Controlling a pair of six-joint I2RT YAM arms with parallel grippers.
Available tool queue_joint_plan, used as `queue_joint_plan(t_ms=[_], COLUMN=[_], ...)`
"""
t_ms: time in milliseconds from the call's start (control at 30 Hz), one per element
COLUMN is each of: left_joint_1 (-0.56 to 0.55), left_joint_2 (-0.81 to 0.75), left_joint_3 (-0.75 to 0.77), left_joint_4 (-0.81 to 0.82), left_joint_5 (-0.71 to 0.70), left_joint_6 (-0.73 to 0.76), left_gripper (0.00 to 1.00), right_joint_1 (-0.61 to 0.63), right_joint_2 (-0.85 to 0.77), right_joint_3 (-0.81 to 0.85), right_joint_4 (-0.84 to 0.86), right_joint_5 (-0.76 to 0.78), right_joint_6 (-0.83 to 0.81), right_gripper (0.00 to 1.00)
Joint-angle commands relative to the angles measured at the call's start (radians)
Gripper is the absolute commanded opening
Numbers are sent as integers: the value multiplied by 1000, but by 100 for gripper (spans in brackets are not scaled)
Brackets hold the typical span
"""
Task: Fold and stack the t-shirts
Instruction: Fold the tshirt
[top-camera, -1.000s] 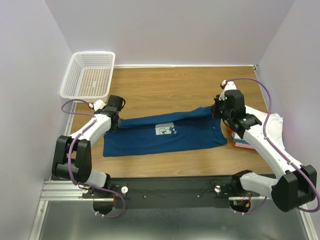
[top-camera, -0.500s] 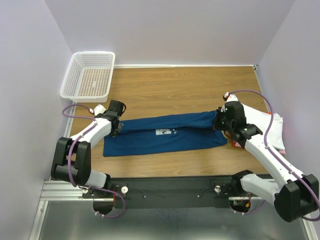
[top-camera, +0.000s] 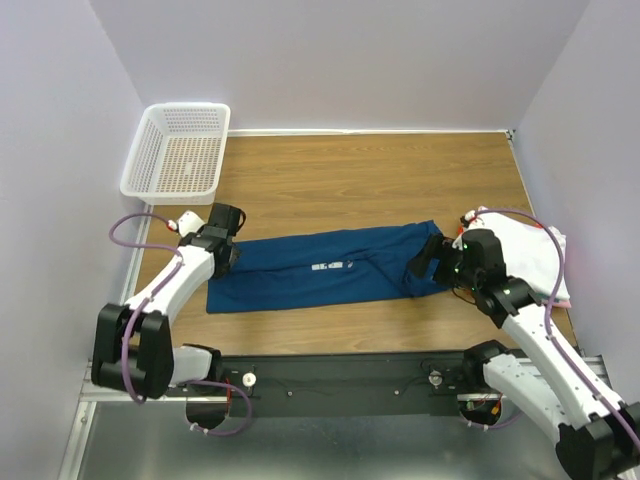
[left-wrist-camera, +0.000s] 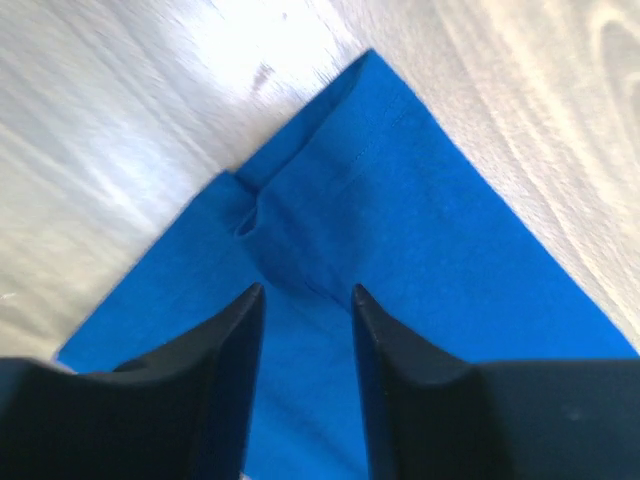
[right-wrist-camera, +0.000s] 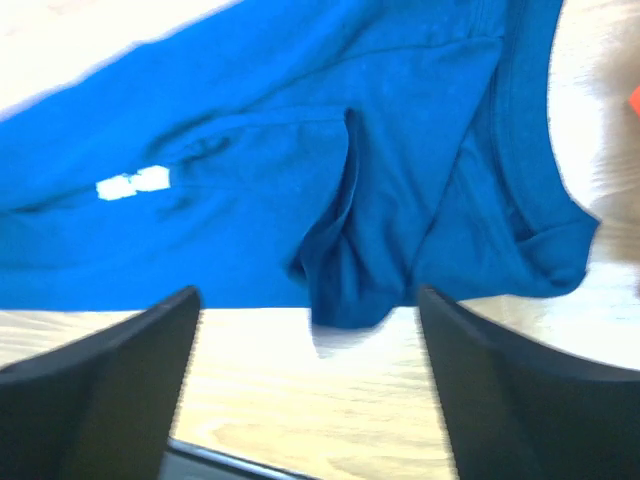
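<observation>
so far the blue tee (top-camera: 320, 268) is only half dealt with: it lies as a long narrow band across the near middle of the worktop (top-camera: 350, 180), parallel to the near edge, folded lengthwise so that just a sliver of its white print (right-wrist-camera: 133, 184) shows.

the left claw (left-wrist-camera: 305, 295) hangs low over the band's left end, its fingers parted, the cloth flat beneath them and nothing pinched. the right claw (right-wrist-camera: 308, 295) stands over the collar end with its fingers spread wide, gripping nothing. there the fabric is rucked into a small raised fold near the neckline.

against the right edge sits the stack of folded tees (top-camera: 520, 245), a white tee on top. the shirts beneath it are mostly hidden by the right arm. the mesh basket (top-camera: 150, 150) is at the far left corner, well apart from all this.

by my reading, the lengthwise fold is done. what remains is smoothing that ruck, folding the band crosswise into a packet, and carrying it onto the stack.
</observation>
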Motion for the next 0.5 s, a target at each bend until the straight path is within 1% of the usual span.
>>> queue_joint_plan(t_ms=[0,33,67,133,200,267,300,333,367,433,467], left_joint_1=[-5,-5,-5,-5,-5,-5,-5,-5,-5,-5,-5], left_joint_2=[-104,-140,-156,-178,-173,-138,-101,-80,-58,11,32], left_joint_3=[26,38,44,62,67,69,70,67,63,52,52], left_joint_4=[-106,-115,-112,-70,-19,55,75,126,156,208,217], left_joint_5=[-84,-87,-81,-40,-2,58,80,104,159,186,198], left_joint_6=[-25,-19,-9,34,71,122,135,151,190,212,221], left_gripper=[63,66,72,78,83,84,87,89,90,90,91], right_joint_1=[6,6,6,6,6,6,6,6,8,8,8], right_joint_2=[-97,-102,-100,-68,-22,67,100,174,214,298,376], right_joint_3=[-5,1,9,38,64,107,119,130,145,157,182], right_joint_4=[-61,-61,-61,-55,-50,-15,3,20,64,112,141], right_joint_5=[-33,-21,-12,11,-1,-42,-85,-105,-127,-170,-171], right_joint_6=[61,66,69,72,38,-8,-51,-60,-69,-86,-91], right_gripper=[100,100,100,100,100,100,100,100,100,100,100])
